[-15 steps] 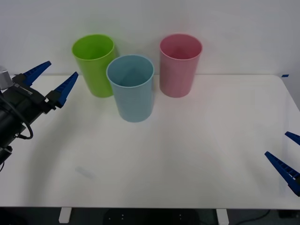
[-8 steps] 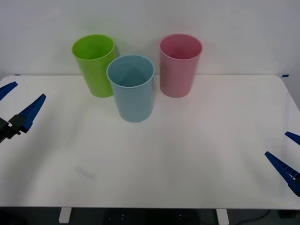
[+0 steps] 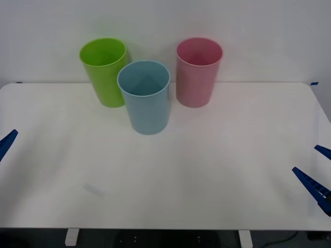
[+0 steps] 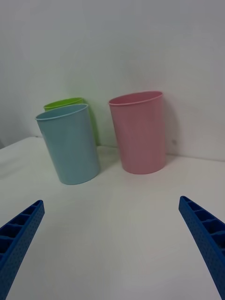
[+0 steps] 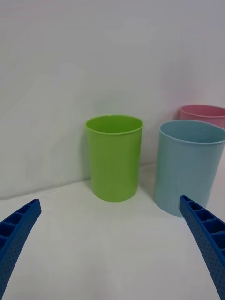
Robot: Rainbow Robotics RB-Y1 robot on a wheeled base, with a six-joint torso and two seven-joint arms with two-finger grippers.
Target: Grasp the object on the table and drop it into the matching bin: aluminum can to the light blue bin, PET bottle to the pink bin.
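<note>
A large white rectangular tabletop (image 3: 170,181) with rounded corners carries three tall, smooth plastic bins, cup-shaped and tapering downwards, grouped at its far side. The light blue bin (image 3: 144,97) stands nearest the robot, with the lime green bin (image 3: 104,71) behind it on the robot's left and the pink bin (image 3: 198,71) behind it on the right; blue and green stand just beside each other, though whether they touch cannot be told.

The left gripper (image 5: 112,243) sits at the table's left edge, its blue ribbed fingers (image 5: 18,234) spread wide with nothing between them. Ahead of its open jaws stands the lime green bin, the light blue bin towards the right-hand finger and the pink rim beyond it.

The right gripper (image 4: 112,239) sits at the table's right edge, jaws likewise wide apart and empty. Ahead of them the pink bin and the light blue bin stand well clear of the fingertips (image 4: 201,229).

The dark aluminium can cannot be made out on the tabletop.
</note>
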